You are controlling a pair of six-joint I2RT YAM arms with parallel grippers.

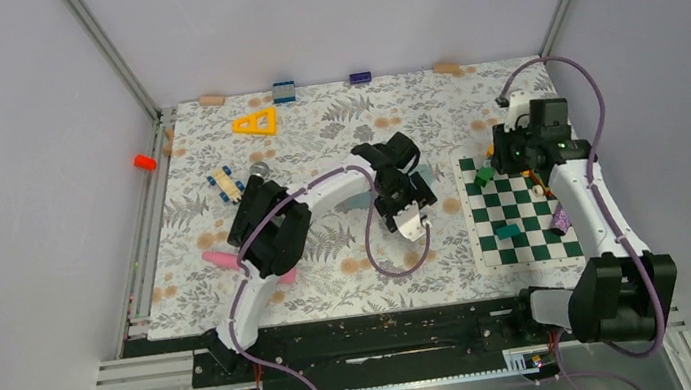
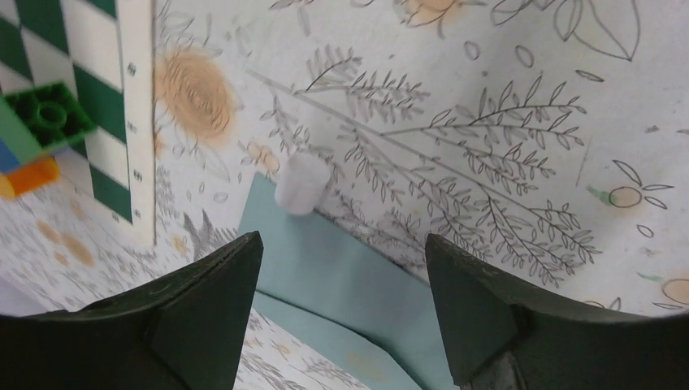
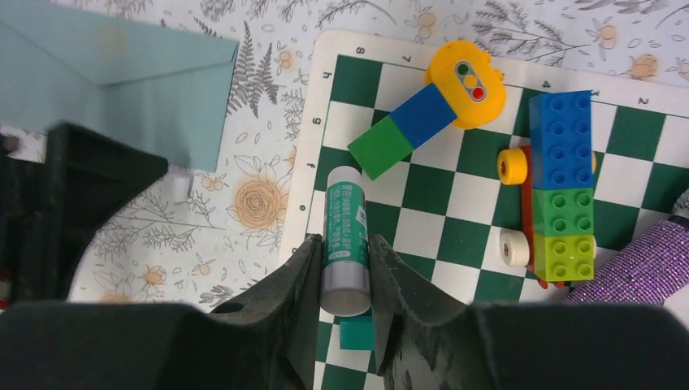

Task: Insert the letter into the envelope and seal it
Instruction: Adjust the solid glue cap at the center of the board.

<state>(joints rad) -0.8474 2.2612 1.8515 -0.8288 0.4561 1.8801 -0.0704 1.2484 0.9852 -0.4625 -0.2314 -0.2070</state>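
At the near right lies the board, with loose bricks on it. The right gripper is clamped on a glue stick, one finger pressed to each side of the tube, over the board's margin. Only the right wrist view shows this grip; from above the arm hides it. The same view shows a brick stack with wheels and a traffic-light piece on the squares.

Beside the board, mid-table, the envelope lies flat on the floral table. From above it is mostly covered by the left arm. The left gripper hangs over it with its fingers wide apart, holding nothing. The wrist views show a small white cap just beside the envelope's edge; the top view does not show it. Whether the envelope holds a letter cannot be told.

Farther back lie a yellow triangle and, at the far edge, a blue brick.
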